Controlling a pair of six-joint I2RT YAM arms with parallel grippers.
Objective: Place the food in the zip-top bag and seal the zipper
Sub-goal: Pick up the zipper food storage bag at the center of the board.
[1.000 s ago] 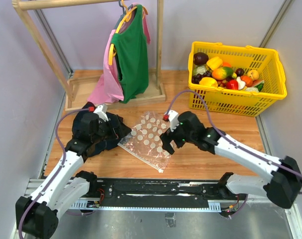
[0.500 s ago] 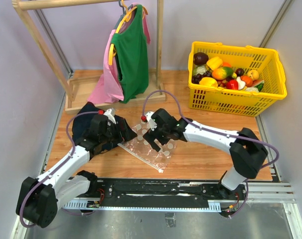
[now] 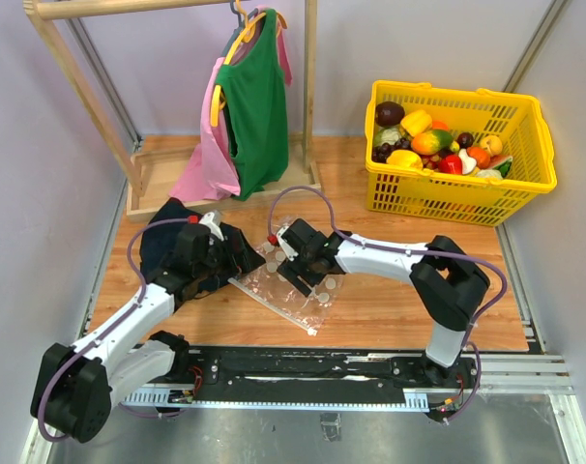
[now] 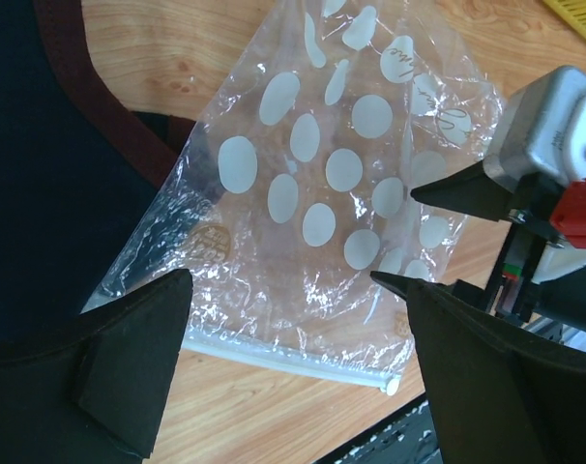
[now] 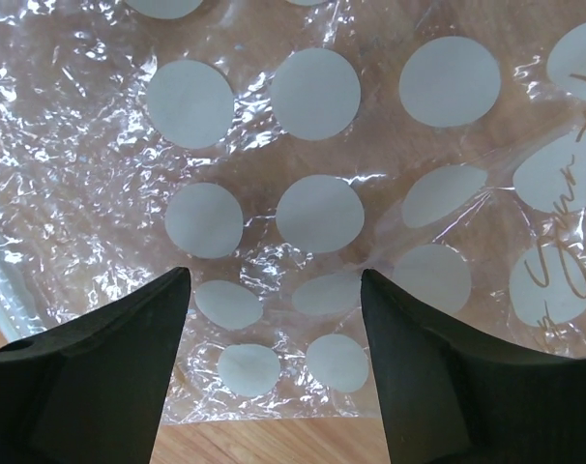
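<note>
wooden bench (image 3: 409,309) is carrying the zip-top bag (image 3: 283,302), lying flat; the food (image 3: 438,143) is sitting in a yellow basket (image 3: 448,97) well beyond the bag. right claw (image 5: 274,275) is hovering parted over the bag, left claw (image 4: 298,285) gaping wide near its zipper (image 4: 293,360). a pinch here is risking grabbing both layers, keeping the mouth shut.

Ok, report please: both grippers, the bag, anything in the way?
Left gripper open beside the zip-top bag, right gripper open over it. Bag flat, empty; food in yellow basket. Navy cloth against bag's edge.
</note>
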